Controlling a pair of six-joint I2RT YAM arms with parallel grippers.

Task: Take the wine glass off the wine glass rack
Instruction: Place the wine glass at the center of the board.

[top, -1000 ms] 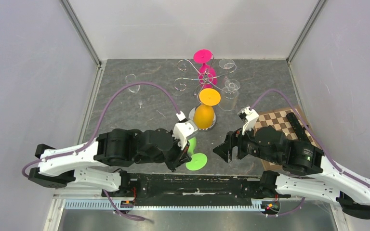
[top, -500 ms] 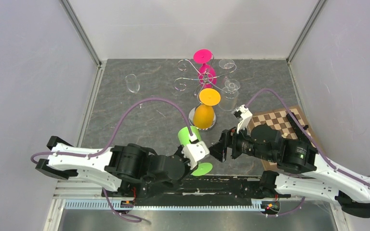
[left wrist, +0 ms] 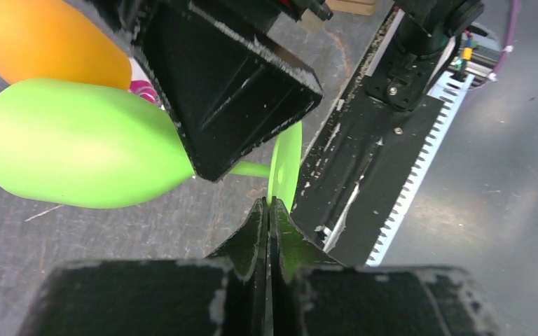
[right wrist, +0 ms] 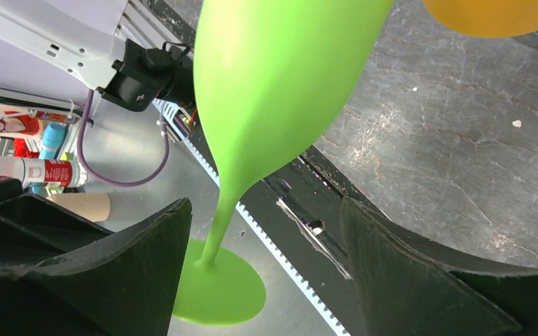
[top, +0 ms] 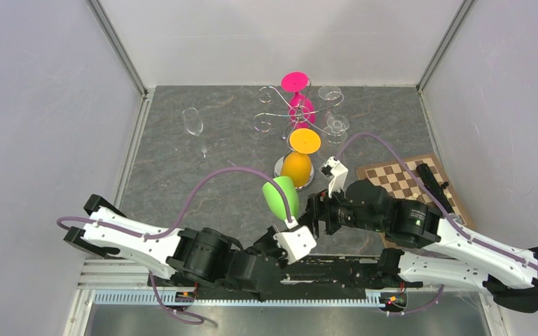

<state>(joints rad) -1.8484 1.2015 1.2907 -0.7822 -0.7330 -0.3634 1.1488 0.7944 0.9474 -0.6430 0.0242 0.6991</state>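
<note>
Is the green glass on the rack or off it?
Off: the left tool pinches the green glass by its foot, well clear of the rack.

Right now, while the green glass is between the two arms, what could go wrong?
The left end effector pinches only the edge of the green glass's foot, so the glass could tip or slip.
The right end effector is open around the stem; closing off-centre might knock it.
The orange glass hangs close and might be bumped.

place: robot lab test cell | seen: plain grey wall panels, aluminium corner posts, slate-look tabletop
</note>
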